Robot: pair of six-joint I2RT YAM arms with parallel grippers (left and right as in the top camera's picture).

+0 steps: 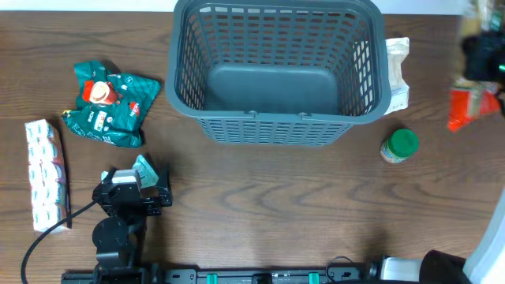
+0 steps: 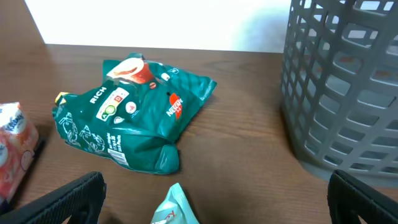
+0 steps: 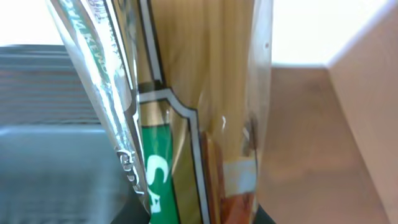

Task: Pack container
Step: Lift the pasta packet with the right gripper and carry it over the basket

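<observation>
While the container [image 1: 268, 130] sits empty at the far middle of the table [image 1: 276, 213], its long axis running left to right, the right claw [image 1: 480, 71] hangs at the far right edge with a pasta packet [image 3: 199, 112]. The right wrist view is filled by that clear, green-labelled packet, which stands upright just before the lens. The fingers are hidden behind it, so the grip is a judgement from how the packet hangs rather than something seen. Overhead, the right side is blurred, but the packet shows red-orange beneath the claw, well off to the right of the basket.

The relation that matters is that the container lies to the left of the right claw, with its open top facing up. The right arm is the one carrying something and looks the likelier to go first. A drop would need the packet carried leftward over the rim, and a long packet would lie more easily along the basket's length.

The left claw [image 1: 136, 177] rests near the left front with its jaws spread wide, and a small teal sachet [image 2: 176, 208] lies between them, not gripped. From there the container lies far and to the right. A green coffee bag [image 2: 134, 118] lies beyond the sachet. A green-lidded jar [image 1: 400, 146] and a white pouch [image 1: 397, 71] wait beside the basket's right wall.
</observation>
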